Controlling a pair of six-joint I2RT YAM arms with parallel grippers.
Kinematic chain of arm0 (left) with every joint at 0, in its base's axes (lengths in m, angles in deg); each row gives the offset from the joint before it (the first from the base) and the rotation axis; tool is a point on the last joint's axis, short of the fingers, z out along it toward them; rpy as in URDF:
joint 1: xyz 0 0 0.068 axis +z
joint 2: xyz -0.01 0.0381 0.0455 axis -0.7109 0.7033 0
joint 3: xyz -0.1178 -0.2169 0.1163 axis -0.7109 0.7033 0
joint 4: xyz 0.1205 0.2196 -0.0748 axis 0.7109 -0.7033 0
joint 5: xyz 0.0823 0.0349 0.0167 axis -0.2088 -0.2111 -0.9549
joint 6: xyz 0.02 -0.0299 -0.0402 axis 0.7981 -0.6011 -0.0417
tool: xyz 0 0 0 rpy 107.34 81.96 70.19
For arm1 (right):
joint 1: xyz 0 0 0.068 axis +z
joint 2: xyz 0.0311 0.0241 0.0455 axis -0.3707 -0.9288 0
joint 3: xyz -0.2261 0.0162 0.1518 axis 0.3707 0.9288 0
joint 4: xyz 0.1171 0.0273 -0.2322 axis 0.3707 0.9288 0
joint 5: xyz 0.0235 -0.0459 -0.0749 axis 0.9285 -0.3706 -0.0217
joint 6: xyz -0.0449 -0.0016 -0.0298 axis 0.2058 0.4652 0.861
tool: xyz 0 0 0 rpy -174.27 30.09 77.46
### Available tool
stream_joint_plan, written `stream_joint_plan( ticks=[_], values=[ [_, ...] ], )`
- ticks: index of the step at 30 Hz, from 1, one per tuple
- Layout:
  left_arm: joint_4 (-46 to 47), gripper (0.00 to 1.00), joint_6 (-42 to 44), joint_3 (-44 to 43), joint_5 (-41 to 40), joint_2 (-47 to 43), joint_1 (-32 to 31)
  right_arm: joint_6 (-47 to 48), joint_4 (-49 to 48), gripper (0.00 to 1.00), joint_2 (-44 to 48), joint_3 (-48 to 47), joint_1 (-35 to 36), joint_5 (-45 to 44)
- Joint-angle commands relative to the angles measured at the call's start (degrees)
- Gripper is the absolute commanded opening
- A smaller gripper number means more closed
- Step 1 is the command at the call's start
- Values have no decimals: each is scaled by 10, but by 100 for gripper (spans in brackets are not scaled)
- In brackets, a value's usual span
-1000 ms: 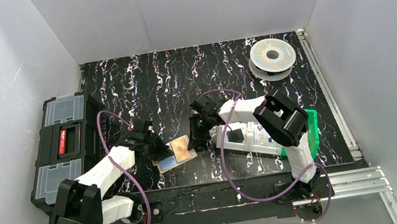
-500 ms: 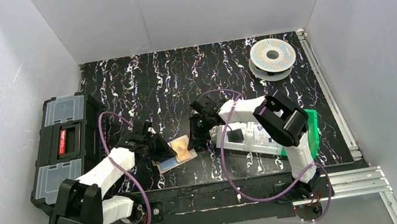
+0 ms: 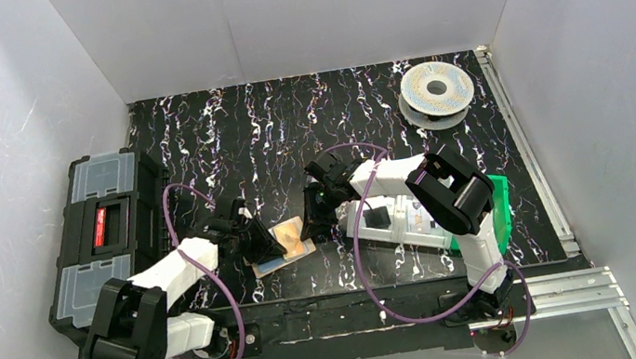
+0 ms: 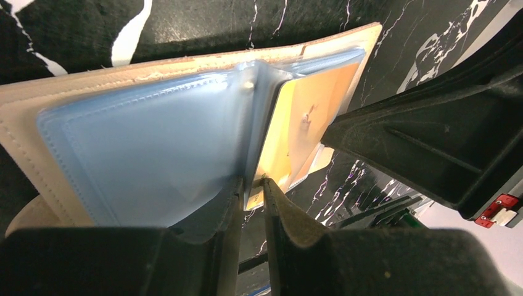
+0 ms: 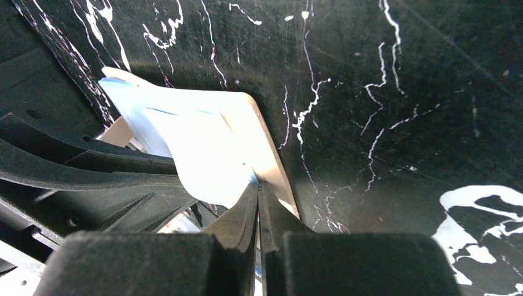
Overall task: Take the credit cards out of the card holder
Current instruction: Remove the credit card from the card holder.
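Tan leather card holder (image 3: pixel 290 238) lies open at 7 o'clock on the counter (image 3: pixel 288 127). Our right fingers (image 5: pixel 243 213) pinch its 3 o'clock edge. Our left fingers (image 4: pixel 282 217) stand barely parted at the blue sleeve (image 4: pixel 142 148). We cannot tell if they grip, so a pull may slip off or drag the holder.

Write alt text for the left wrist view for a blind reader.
A tan card holder lies open on the black marbled table, a glossy pale blue sleeve spread over it and a yellow-orange insert showing beyond. The fingers of the left gripper stand slightly apart at the sleeve's near edge. The other arm's black body fills the right.
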Motion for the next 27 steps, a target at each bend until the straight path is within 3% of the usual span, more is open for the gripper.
stream_joint_plan(
  ticks=[1,8,15,27],
  values=[
    [26,18,3,9,24,4,2,22,51,8,-65,35,9,-107],
    [30,16,4,4,23,27,1,21,50,8,-70,33,9,-104],
    [-13,0,2,-14,-4,20,1,21,50,8,-67,37,9,-106],
    [-100,0,26,-36,-48,-21,4,19,47,8,-71,38,10,-106]
  ],
)
